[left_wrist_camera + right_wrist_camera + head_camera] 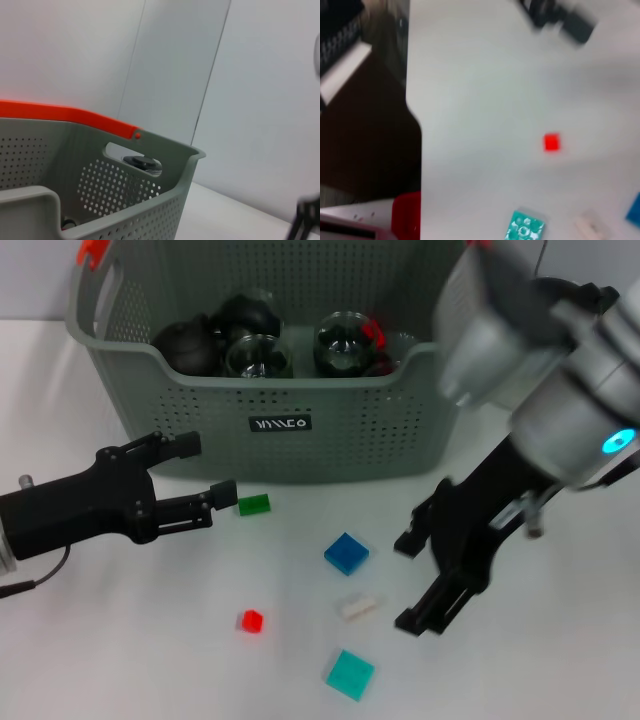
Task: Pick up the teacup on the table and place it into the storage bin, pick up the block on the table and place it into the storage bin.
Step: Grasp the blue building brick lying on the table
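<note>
The grey-green perforated storage bin (pixel 330 420) stands at the back of the table and holds several glass vessels with black lids (pixel 258 352). No teacup shows on the table. Loose blocks lie in front of the bin: green (pixel 253 504), blue (pixel 346 553), white (pixel 358 606), red (pixel 250 621) and teal (pixel 349 674). My left gripper (pixel 207 469) is open and empty, just left of the green block. My right gripper (pixel 408 580) is open and empty, just right of the white and blue blocks. The left wrist view shows the bin's wall (pixel 125 200) with its orange handle clip (pixel 65 112).
The right wrist view shows the red block (pixel 551 142), the teal block (pixel 524 226), the white block (pixel 590 226), the left gripper (pixel 560 17) far off, and the table's edge (pixel 412 110) with dark floor beyond. White table surface surrounds the blocks.
</note>
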Controlling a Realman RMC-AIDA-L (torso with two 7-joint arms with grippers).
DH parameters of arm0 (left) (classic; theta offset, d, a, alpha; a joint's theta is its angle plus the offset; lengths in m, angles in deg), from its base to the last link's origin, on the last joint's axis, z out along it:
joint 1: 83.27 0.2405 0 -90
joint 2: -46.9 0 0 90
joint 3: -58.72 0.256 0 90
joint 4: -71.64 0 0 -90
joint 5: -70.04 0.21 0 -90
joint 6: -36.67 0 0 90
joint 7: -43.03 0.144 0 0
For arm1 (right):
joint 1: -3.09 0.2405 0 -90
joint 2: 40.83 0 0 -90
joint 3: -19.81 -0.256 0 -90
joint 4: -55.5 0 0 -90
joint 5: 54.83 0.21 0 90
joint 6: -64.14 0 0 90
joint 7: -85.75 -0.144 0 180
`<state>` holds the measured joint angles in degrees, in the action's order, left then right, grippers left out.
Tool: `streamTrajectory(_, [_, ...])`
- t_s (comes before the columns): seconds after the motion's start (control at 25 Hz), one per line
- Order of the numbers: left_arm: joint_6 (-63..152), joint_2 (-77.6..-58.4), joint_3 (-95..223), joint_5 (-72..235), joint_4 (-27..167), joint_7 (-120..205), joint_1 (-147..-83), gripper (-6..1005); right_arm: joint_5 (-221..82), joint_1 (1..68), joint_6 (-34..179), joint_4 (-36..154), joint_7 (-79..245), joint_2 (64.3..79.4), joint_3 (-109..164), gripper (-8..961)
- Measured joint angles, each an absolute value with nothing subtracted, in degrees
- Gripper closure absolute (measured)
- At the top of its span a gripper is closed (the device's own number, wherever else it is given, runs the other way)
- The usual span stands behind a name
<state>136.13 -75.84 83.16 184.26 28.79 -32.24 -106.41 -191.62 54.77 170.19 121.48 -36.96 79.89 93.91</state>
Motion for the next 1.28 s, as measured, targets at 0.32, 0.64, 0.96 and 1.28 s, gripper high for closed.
streamTrajectory(0.32, [136.0,-75.87,83.06,184.18,28.84,-32.06,-106.44,81,-190.53,56.03,154.72,112.08,-40.84,79.88,108.55,6])
streamTrajectory(0.64, [135.88,-75.96,83.07,184.17,28.84,-31.95,-106.3,81,-190.93,58.48,144.37,105.67,-47.21,79.65,109.96,5])
streamTrajectory(0.96, [135.79,-76.03,83.06,184.15,28.84,-31.71,-106.23,82,-190.72,59.76,133.73,101.13,-51.01,80.08,114.04,6])
streamTrajectory(1.28, [135.18,-76.07,83.07,184.25,28.96,-31.67,-106.21,81,-186.22,60.6,125.22,95.92,-51.14,80.3,118.94,10])
